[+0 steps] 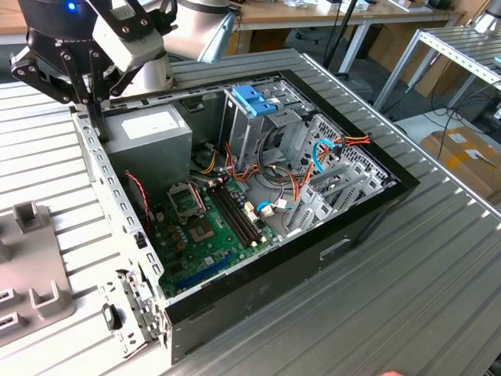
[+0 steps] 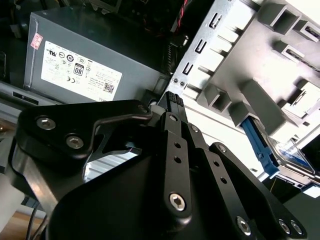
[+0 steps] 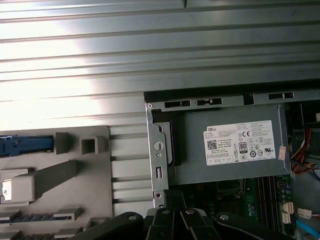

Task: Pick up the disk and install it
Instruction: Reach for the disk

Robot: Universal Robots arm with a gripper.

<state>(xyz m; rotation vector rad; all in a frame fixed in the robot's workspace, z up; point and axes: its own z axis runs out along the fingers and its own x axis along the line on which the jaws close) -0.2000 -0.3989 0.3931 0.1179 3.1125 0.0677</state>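
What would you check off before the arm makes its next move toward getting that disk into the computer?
1. Disk located: ok. The disk lies in the grey fixture tray beside the computer case.
2. Disk in grasp: not ok. The gripper is at the case wall by the power supply, apart from the disk.
3. Case open: ok. The motherboard is exposed.
4. Drive cage free to take a disk: cannot tell.
5. Cables clear of the cage: cannot tell; they run close by its foot.
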